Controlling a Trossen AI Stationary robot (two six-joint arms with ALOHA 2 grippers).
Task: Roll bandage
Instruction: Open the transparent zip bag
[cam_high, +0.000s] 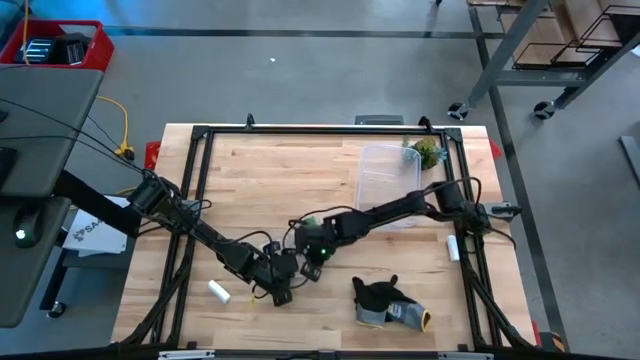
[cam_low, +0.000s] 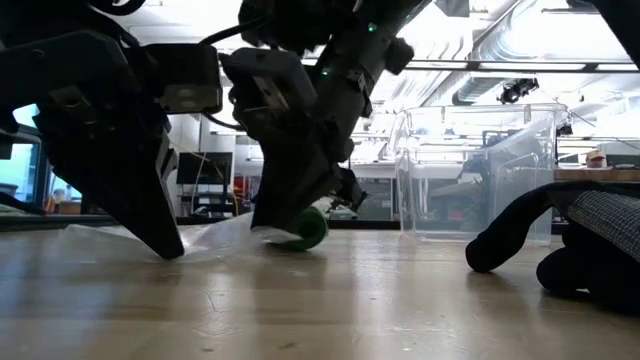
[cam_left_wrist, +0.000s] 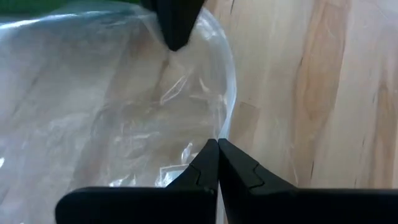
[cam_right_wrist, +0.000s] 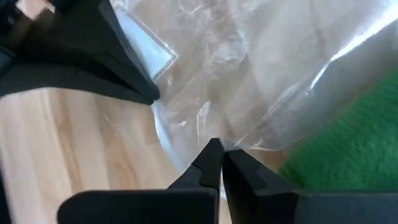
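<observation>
The bandage (cam_low: 310, 228) is a small bright green roll resting on the table. It lies at one end of a crumpled clear plastic wrapper (cam_low: 215, 238) and also shows in the right wrist view (cam_right_wrist: 348, 155). I cannot tell if the roll is inside the wrapper. My left gripper (cam_high: 283, 290) is shut on the wrapper near the table's front middle. My right gripper (cam_high: 311, 264) is just beyond it, shut on the same wrapper beside the roll. Each wrist view shows the other gripper's finger across the plastic. My left gripper pinches the wrapper's curved edge (cam_left_wrist: 214, 132) between its two shut fingers. The fingers slant down to the table top (cam_low: 170, 248). The plastic lies slack and wrinkled on the wood. My right gripper pinches the wrapper's rim (cam_right_wrist: 211, 132) between its shut fingers, close beside the green roll. It comes from above, slanting down (cam_low: 268, 228). The plastic spreads slack on the table toward my left gripper.
A dark grey glove (cam_high: 390, 303) lies at the front right and looms near in the low view (cam_low: 560, 240). A clear plastic box (cam_high: 388, 180) stands at the far right. Small white cylinders lie at the front left (cam_high: 219, 291) and right (cam_high: 452, 247). A black frame (cam_high: 200, 135) rims the table.
</observation>
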